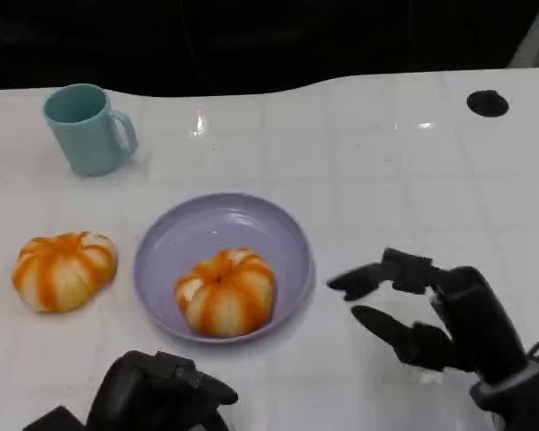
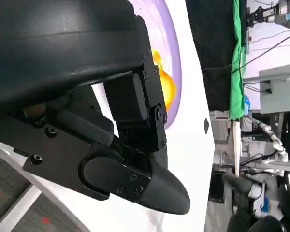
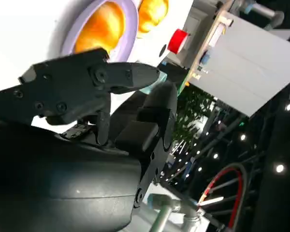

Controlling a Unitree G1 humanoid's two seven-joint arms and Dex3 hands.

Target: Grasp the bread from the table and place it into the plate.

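Since one bread (image 1: 226, 293) already sits in the purple plate (image 1: 284, 235), the remaining bread (image 1: 64, 270) lies on the white desk (image 1: 386, 162) just left of the plate, apart from it. It looks light, soft and squashy, glazed so maybe a bit slick; best taken across its rounded sides with a gentle hold. The right hand (image 1: 419, 311) hovers right of the plate, fingers spread, holding nothing. The left hand (image 1: 157, 392) sits low near the plate's front edge, fingers curled, apparently empty. The desk is flat and glossy; a teal mug (image 1: 87, 128) stands well behind, with room around the bread.
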